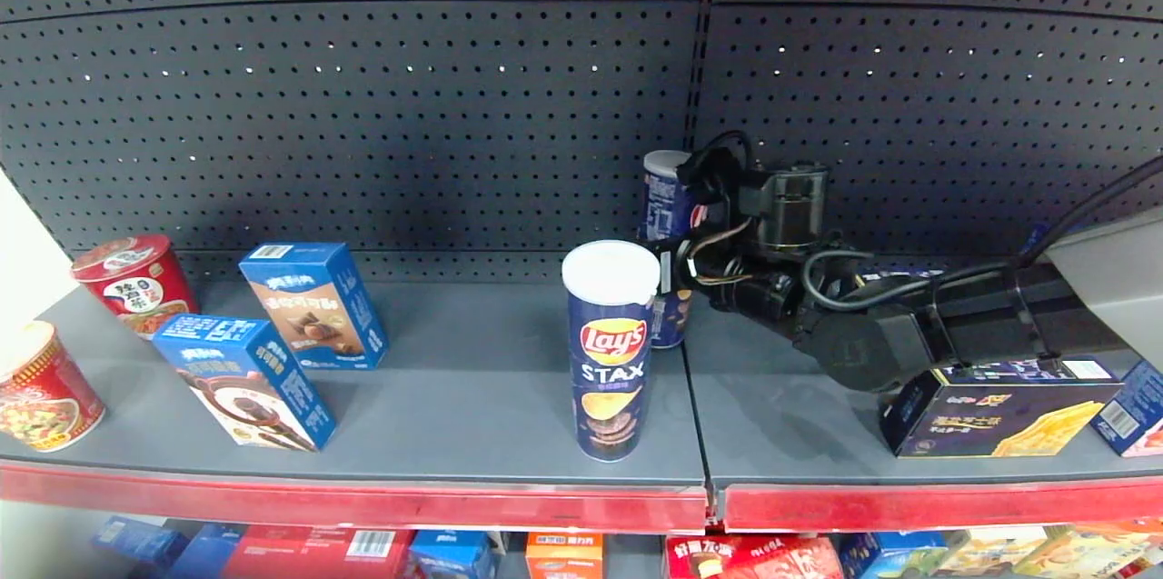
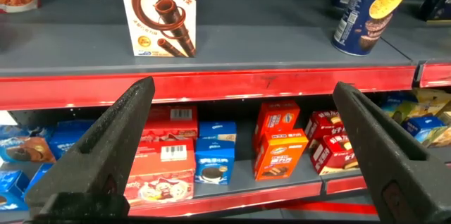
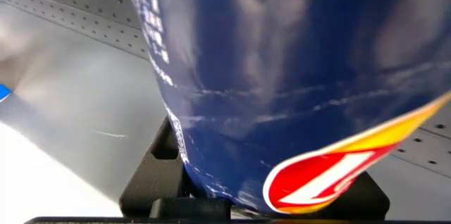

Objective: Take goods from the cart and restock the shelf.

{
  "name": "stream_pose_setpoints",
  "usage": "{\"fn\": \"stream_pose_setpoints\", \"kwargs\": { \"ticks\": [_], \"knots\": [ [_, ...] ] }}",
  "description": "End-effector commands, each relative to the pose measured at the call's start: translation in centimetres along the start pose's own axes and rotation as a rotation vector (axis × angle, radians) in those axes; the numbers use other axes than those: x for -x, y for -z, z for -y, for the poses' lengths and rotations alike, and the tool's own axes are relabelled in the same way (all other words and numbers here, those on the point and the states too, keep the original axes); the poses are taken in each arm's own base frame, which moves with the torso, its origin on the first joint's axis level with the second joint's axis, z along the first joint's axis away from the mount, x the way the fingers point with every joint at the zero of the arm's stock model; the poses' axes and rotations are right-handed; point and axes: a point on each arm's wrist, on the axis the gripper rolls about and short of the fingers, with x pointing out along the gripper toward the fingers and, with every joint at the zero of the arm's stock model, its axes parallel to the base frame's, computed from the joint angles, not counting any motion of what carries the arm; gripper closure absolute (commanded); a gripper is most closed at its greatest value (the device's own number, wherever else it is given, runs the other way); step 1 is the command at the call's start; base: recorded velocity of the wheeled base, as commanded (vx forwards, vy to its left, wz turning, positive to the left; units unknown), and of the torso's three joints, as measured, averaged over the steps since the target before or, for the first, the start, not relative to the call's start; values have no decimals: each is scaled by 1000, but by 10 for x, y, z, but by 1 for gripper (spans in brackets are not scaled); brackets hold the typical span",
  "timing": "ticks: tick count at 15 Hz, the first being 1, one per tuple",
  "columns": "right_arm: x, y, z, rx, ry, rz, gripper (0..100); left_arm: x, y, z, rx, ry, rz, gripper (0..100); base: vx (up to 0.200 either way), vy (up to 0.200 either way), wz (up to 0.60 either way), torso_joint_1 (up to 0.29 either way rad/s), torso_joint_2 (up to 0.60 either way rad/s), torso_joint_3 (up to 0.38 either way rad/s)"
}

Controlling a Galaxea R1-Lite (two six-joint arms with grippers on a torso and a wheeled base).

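On the grey shelf (image 1: 472,379) a blue chip can with a white lid (image 1: 611,352) stands upright near the front edge. Behind it, close to the pegboard, a second blue chip can (image 1: 663,197) stands upright with my right gripper (image 1: 692,238) shut around its side. In the right wrist view that can (image 3: 282,76) sits right against the camera between the dark fingers (image 3: 151,175). My left gripper (image 2: 243,146) is open and holds nothing, hanging in front of the red shelf edge (image 2: 232,83) below shelf level.
Two blue biscuit boxes (image 1: 313,306) (image 1: 243,379) and two red cup noodles (image 1: 136,284) (image 1: 41,393) stand at the shelf's left. A dark box (image 1: 999,406) lies at the right under my arm. The lower shelf (image 2: 282,146) holds several packed boxes.
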Motion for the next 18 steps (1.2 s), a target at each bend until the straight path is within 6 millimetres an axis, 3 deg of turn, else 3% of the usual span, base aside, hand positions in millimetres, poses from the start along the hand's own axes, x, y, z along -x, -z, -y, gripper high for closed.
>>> {"fn": "stream_pose_setpoints", "kwargs": {
  "ticks": [1,12,18],
  "knots": [
    [-3,2,-1,1,11,-2,100,0,0,0,1,-1,-2,0,0,0,0,0,0,0],
    [-8,-6,-12,-7,103,41,100,0,0,0,1,1,-2,0,0,0,0,0,0,0],
    [-10,2,-19,-17,118,28,100,0,0,0,1,-1,-2,0,0,0,0,0,0,0]
  ]
}}
